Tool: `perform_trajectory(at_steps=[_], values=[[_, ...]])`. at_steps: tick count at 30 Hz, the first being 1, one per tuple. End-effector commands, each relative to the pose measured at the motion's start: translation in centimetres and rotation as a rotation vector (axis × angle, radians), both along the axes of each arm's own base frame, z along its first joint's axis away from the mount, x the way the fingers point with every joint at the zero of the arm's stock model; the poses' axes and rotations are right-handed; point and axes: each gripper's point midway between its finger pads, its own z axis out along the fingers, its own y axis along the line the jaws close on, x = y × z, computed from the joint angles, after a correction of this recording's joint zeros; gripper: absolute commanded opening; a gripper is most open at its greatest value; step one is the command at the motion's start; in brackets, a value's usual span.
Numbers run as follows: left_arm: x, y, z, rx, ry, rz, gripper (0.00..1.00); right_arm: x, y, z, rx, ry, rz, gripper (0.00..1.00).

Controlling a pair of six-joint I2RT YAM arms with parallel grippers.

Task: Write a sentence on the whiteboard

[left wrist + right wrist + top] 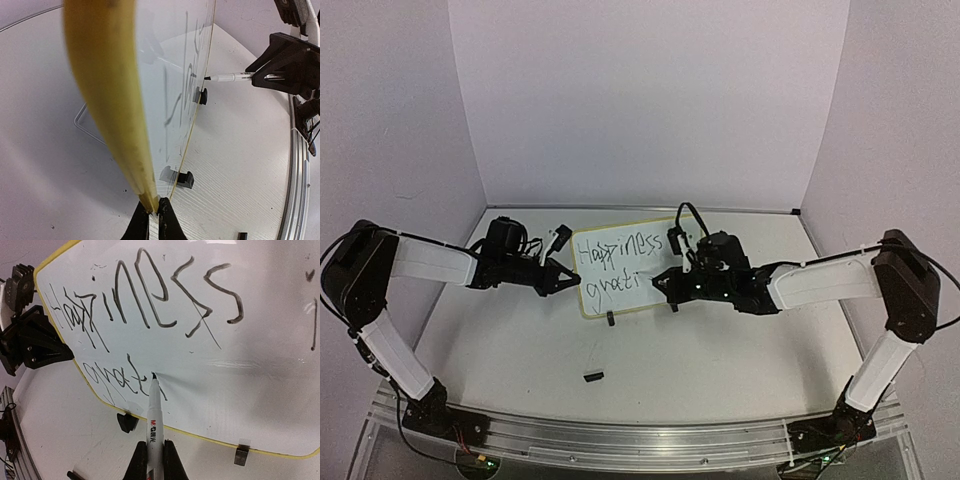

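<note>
**Steadied for the pen:** A small whiteboard (655, 262) with a pale yellow rim is seen propped on 2 black clip feet (127, 421) toward the far edge of the tabletop (720, 360), about midway between its left and right edges. Its left rim is pinched by the closed left gripper (572, 277), apparently so that the board is kept from sliding or tipping under the pressure of writing. A marker (154, 415) is clamped in the closed right gripper (154, 447). It is gripped low on the barrel, and its black tip is held just off the board at the end of line 2.

The sentence (150, 307) is written in thin black strokes. "Happiness" is complete on line 1, while line 2 can be read only as "grat" plus a further stroke at the tip, so the task is judged unfinished. A red "M&G" logo (153, 423) is printed on the marker's white barrel; the characters after it cannot be made out. A small black piece (592, 376), possibly the marker's cap, is seen lying nearer the tabletop's near edge.
</note>
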Motion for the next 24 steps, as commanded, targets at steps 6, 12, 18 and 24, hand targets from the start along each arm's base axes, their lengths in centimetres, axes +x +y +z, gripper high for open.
perform_trajectory(at_steps=[6,12,18,24], values=[[1.8,0.9,0.3,0.069,-0.046,0.063,0.0,-0.9,-1.8,3.5,0.061,-0.069,0.008,0.0],[1.7,0.9,0.3,0.071,-0.045,0.065,0.0,-0.8,-1.7,2.1,0.058,-0.04,0.022,0.0],[1.8,0.9,0.3,0.072,-0.041,0.065,0.0,-0.2,-1.2,1.4,0.058,-0.028,0.027,0.0],[1.7,0.9,0.2,0.073,-0.041,0.065,0.0,0.1,-0.7,1.0,0.057,-0.021,0.037,0.0]])
